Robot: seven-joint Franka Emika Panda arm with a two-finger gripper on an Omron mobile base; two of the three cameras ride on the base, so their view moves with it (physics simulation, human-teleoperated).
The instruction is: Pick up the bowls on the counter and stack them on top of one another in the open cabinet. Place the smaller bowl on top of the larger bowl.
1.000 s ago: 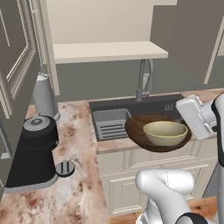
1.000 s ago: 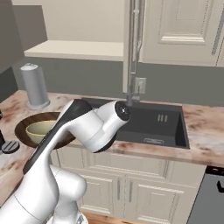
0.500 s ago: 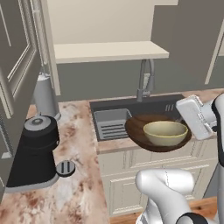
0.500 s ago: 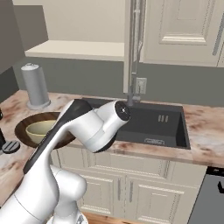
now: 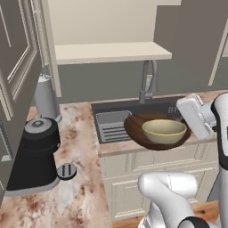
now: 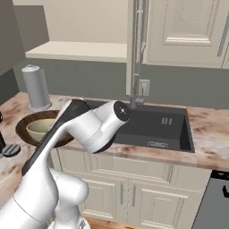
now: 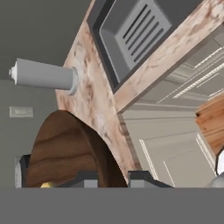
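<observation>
The larger bowl (image 5: pixel 140 131), wide and dark brown, hangs level over the front edge of the sink. The smaller bowl (image 5: pixel 164 130), pale olive-tan, sits inside it. My gripper (image 7: pixel 112 178) is shut on the brown bowl's right rim, and the rim runs down between the two dark fingertips (image 7: pixel 86 177). In the hand view the larger bowl (image 7: pixel 65 151) shows wood grain on its inside. From the right base my arm hides part of the larger bowl (image 6: pixel 24 126) and part of the smaller bowl (image 6: pixel 39 127). The open cabinet's bare cream shelf (image 5: pixel 111 51) is up and behind the bowls, above the counter (image 5: pixel 80 129).
A black coffee machine (image 5: pixel 33 153) stands on the counter at the left, with a grey canister (image 5: pixel 44 95) behind it. The cabinet's open door (image 5: pixel 18 71) juts out at the far left. The sink (image 6: pixel 156 125) and its tall faucet (image 5: pixel 147 80) lie under the shelf.
</observation>
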